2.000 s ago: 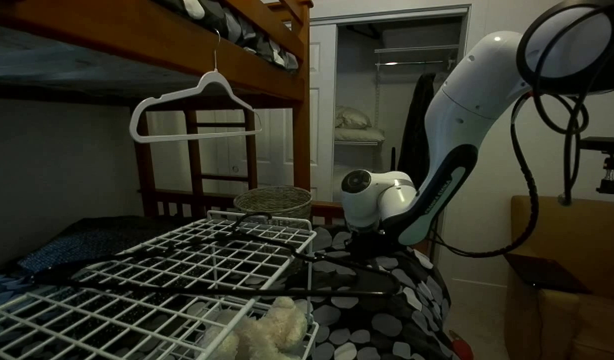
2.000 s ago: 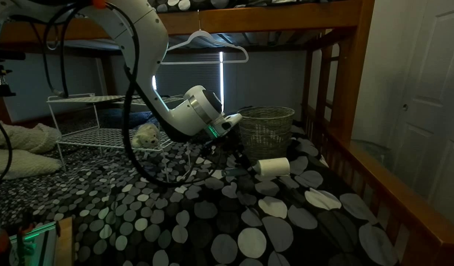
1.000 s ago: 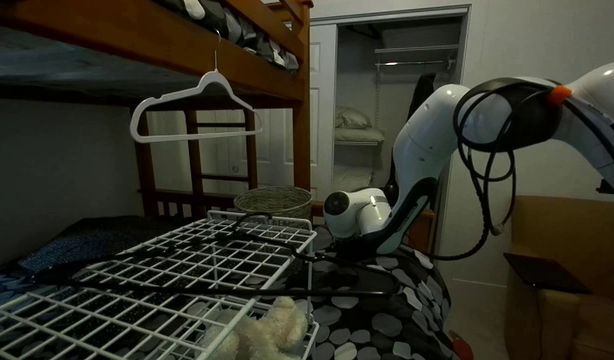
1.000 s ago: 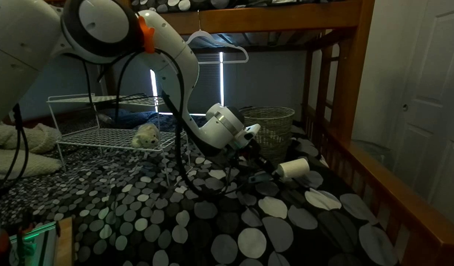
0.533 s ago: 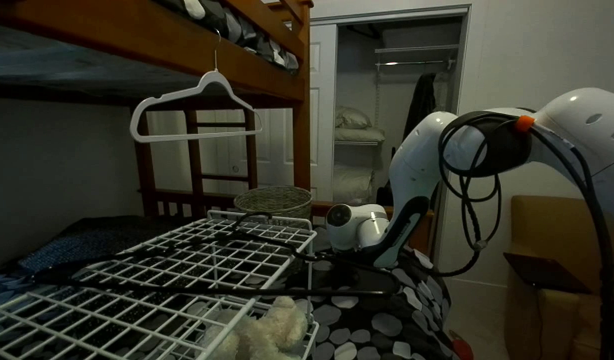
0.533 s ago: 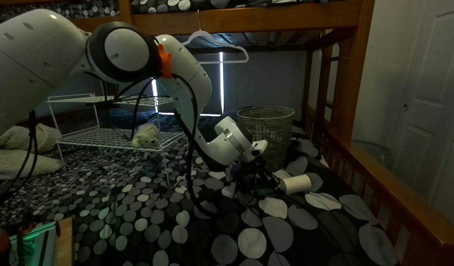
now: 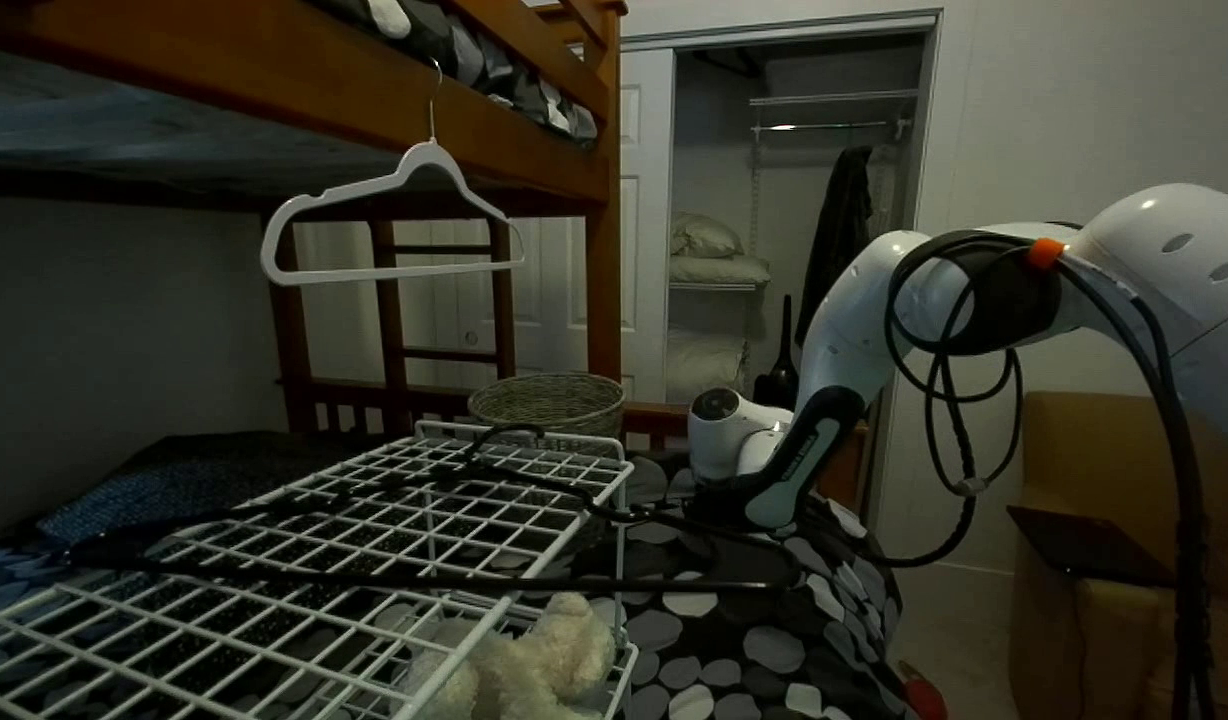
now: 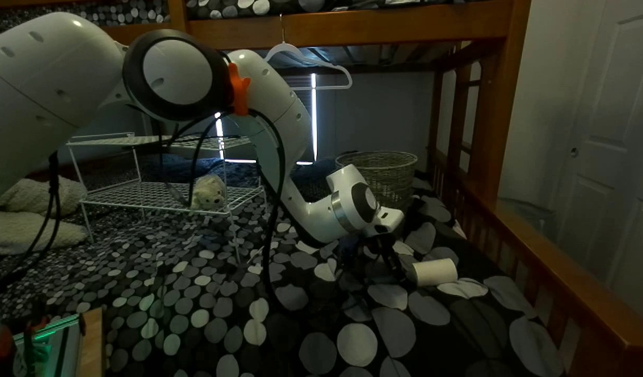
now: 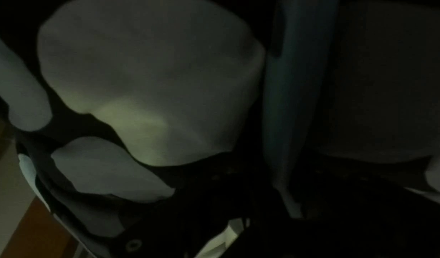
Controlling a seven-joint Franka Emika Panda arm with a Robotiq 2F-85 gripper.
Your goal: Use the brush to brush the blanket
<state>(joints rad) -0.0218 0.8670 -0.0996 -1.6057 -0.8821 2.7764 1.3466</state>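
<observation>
The brush is a roller with a cream cylinder [image 8: 435,272] and a blue-grey handle [image 9: 291,96]. It lies low over the bed in an exterior view and seems to touch the blanket. The blanket [image 8: 311,345] is black with big white and grey dots. It also shows in the other views [image 7: 774,650] [image 9: 152,71]. My gripper [image 8: 397,264] is dark, points down, and is shut on the brush handle. In the wrist view the fingers [image 9: 277,186] are very dark around the handle, and the cream roll cannot be made out there.
A woven basket [image 8: 376,180] stands just behind the gripper. A white wire rack [image 8: 154,199] holds a toy bear [image 8: 209,192]; a black hanger [image 7: 454,580] lies on top. A white hanger [image 7: 394,270] hangs from the upper bunk. A wooden bed rail [image 8: 552,272] bounds one side.
In an exterior view, the gripper and brush have moved right and toward the camera, away from the basket, across the blanket. The arm has reached out lower. The brush stays held.
</observation>
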